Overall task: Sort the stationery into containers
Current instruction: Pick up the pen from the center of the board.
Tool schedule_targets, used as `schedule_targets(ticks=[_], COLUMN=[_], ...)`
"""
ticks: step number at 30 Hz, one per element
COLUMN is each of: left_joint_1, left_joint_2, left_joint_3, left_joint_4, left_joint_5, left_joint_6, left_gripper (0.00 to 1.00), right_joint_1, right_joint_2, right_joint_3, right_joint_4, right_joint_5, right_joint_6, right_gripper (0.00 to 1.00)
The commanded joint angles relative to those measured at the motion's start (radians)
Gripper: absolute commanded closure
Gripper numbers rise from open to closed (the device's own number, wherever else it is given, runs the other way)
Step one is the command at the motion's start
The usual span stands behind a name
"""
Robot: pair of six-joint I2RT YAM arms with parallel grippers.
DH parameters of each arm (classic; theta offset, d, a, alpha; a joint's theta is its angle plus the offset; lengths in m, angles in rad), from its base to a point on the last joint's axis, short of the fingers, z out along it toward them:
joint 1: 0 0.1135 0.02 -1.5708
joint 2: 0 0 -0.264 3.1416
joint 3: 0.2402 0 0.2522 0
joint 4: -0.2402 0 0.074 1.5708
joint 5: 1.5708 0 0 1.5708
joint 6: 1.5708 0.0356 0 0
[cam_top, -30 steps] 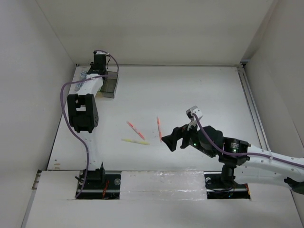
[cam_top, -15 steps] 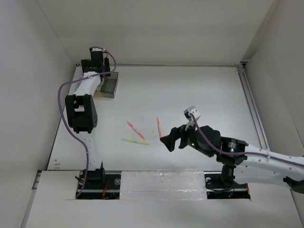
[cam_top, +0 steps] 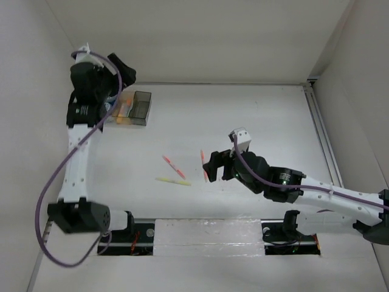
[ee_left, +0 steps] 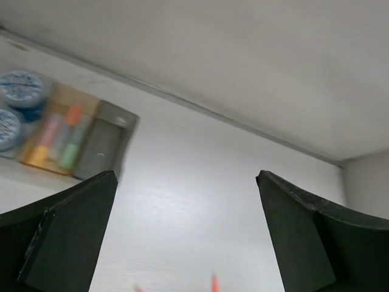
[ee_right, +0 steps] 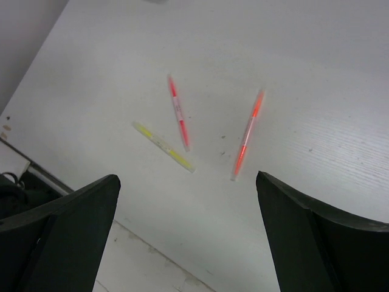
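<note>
Jaws wide on both grippers, nothing held. Left gripper (ee_left: 185, 182) sits high at the far-left corner near the bins (cam_top: 141, 107). Markers (ee_left: 61, 132) lie in the amber bin (ee_left: 37, 159), blue rolls (ee_left: 20, 89) beside it. Right gripper (ee_right: 188, 180) hangs over the yellow highlighter (ee_right: 163, 147), red pen (ee_right: 178, 113) and orange pen (ee_right: 247, 134), loose mid-table (cam_top: 255, 115).

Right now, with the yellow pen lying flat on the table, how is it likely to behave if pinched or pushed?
The yellow pen looks thin and straight, so it is probably stiff and light. Its slim barrel lies flat on the smooth table, so it may roll or skid if nudged, and it offers little height to pinch.
</note>
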Motion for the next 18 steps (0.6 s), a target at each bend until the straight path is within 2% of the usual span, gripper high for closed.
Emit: schedule_targets(ticks=[1,2,3,4,5,6,8,9,10,12,13,16,18], left_joint_1=[0.014,0.014,0.014,0.002,-0.007,-0.048,-0.131,-0.239,-0.296,-0.389,-0.47,-0.567,-0.588], left_joint_2=[-0.122,-0.218,-0.259,-0.285,-0.302,-0.311,-0.324,-0.339,-0.339,-0.322,-0.31,-0.275,-0.226], left_joint_3=[-0.377,-0.481,-0.578,-0.655,-0.753,-0.764,-0.764,-0.764,-0.752,-0.715,-0.715,-0.728,-0.728], left_joint_4=[0.159,0.35,0.445,0.499,0.536,0.475,0.343,0.244,0.185,0.066,-0.02,-0.068,-0.122], left_joint_5=[0.42,0.497,0.586,0.608,0.628,0.592,0.411,0.307,0.08,-0.129,-0.295,-0.419,-0.51], left_joint_6=[-0.176,-0.214,-0.265,-0.352,-0.363,-0.344,-0.307,-0.307,-0.323,-0.386,-0.476,-0.587,-0.673], left_gripper=[0.0,0.0,0.0,0.0,0.0,0.0,0.0,0.0,0.0,0.0,0.0,0.0,0.0], right_joint_1=[-0.028,-0.028,-0.028,-0.028,-0.037,-0.037,-0.037,-0.037,-0.037,-0.037,-0.037,-0.037,-0.037], right_joint_2=[-0.02,-0.037,-0.057,-0.08,-0.132,-0.16,-0.223,-0.237,-0.246,-0.246,-0.246,-0.237,-0.237], right_joint_3=[0.052,0.052,0.042,0.023,0.013,0.004,-0.008,-0.008,-0.008,-0.008,0.001,0.001,-0.008], right_joint_4=[-0.105,-0.119,-0.128,-0.145,-0.145,-0.16,-0.176,-0.188,-0.197,-0.208,-0.208,-0.208,-0.181], right_joint_5=[0.078,0.079,0.079,0.079,0.091,0.091,0.091,0.091,0.091,0.091,0.1,0.1,0.079], right_joint_6=[0.08,0.109,0.109,0.126,0.137,0.137,0.149,0.149,0.149,0.149,0.149,0.149,0.149], right_gripper=[0.0,0.0,0.0,0.0,0.0,0.0,0.0,0.0,0.0,0.0,0.0,0.0,0.0])
